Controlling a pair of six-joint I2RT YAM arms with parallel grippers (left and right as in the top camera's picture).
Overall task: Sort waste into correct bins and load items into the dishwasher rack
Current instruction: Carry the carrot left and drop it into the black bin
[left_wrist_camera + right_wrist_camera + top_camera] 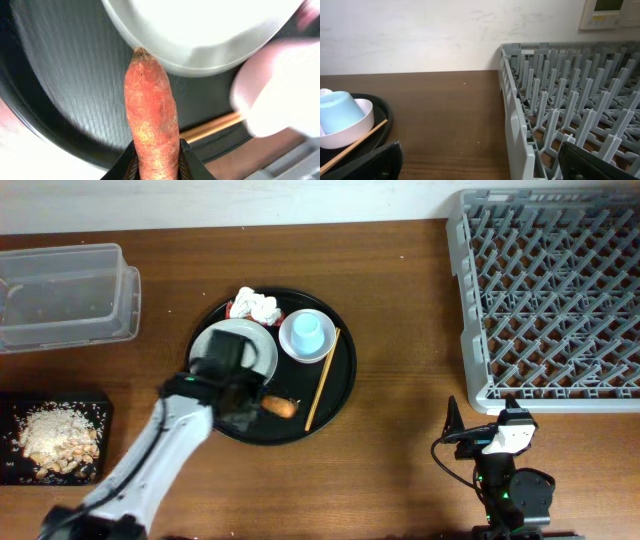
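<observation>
1. Surface: we see a brown wood-grain table (400, 310) with a few pale specks on it. A plain white wall (200, 200) runs along its far edge.
2. In the right wrist view that wall looks faintly scuffed, and a pale control panel (612, 12) sits in the top right corner.
3. The grey dishwasher rack (550, 290) sits at the far right of the table against the wall, peg rows upright.
4. The clear tub (65, 295) is far left by the wall, with a few specks inside. The black container (104, 415) is nearer us on the left edge and holds the beige rice scraps (55, 435).
5. The round black tray (345, 390) is mid-table. The white plate (262, 350) lies on its left half, partly under the left arm.
6. The tissue (258, 305) and red wrapper (233, 308) sit touching at the tray's far rim.
7. The cup (308, 333) sits in its dish (318, 356), right of the plate. The chopsticks (322, 380) lie diagonally just beside the dish.
8. The left gripper (157, 165) is clamped on the carrot (150, 110), with a finger on each side of its near end.
9. The carrot lies over the tray's near part, between plate and chopsticks. Its tip reaches the plate rim; we cannot tell whether they touch.
10. The right gripper (480, 167) has its jaws wide apart with nothing between them. It is over bare table just in front of the rack.
</observation>
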